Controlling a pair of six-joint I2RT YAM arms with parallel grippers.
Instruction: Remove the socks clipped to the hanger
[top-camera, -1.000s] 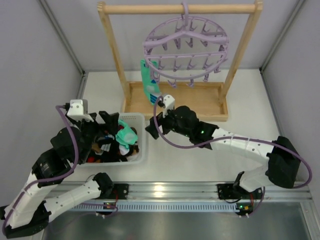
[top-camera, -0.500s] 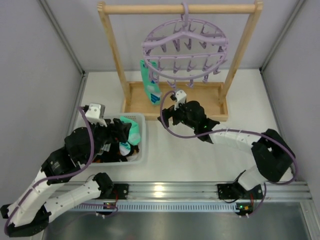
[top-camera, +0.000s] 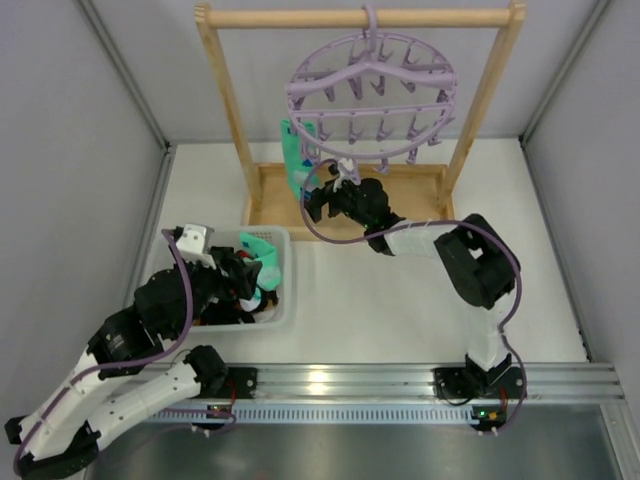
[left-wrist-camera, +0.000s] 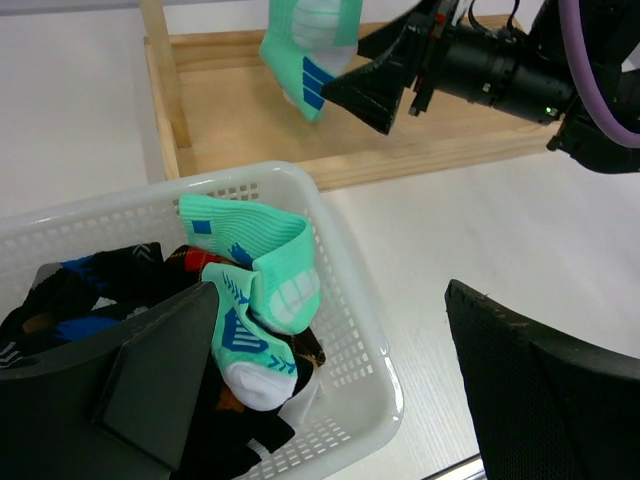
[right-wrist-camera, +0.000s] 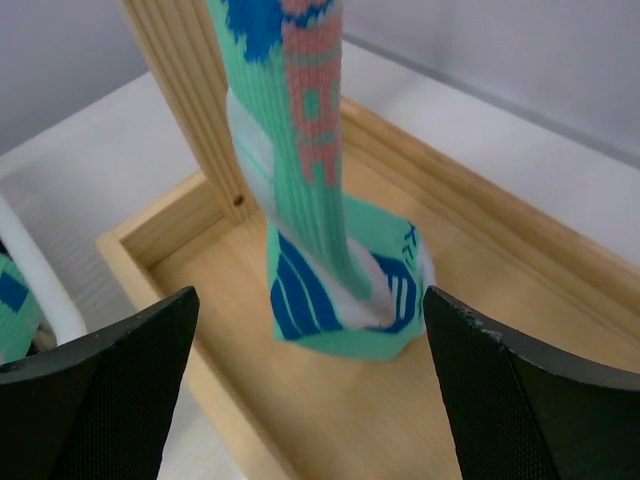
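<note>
Hanging from the plain wooden frame (top-camera: 228, 100), a round lavender plastic hanger (top-camera: 370, 95) of two rings has one ribbed teal-mint sock (top-camera: 293, 160) clipped beside the frame's left post. Off the frame's front-left corner, a white perforated basket (left-wrist-camera: 355, 310) holds a soft heap of socks (left-wrist-camera: 262, 290), a mint one on top. Both grippers gape wide and empty: the right gripper (right-wrist-camera: 310, 300) straddles the hanging sock's toe over the frame's tray, and the left gripper (left-wrist-camera: 330, 300) hangs above the basket.

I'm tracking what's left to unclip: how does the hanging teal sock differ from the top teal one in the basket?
The hanging sock dangles straight from the hanger; the basket sock lies folded on dark socks. The hanging sock shows a salmon stripe; the basket sock doesn't. Both are mint with blue marks.
</note>
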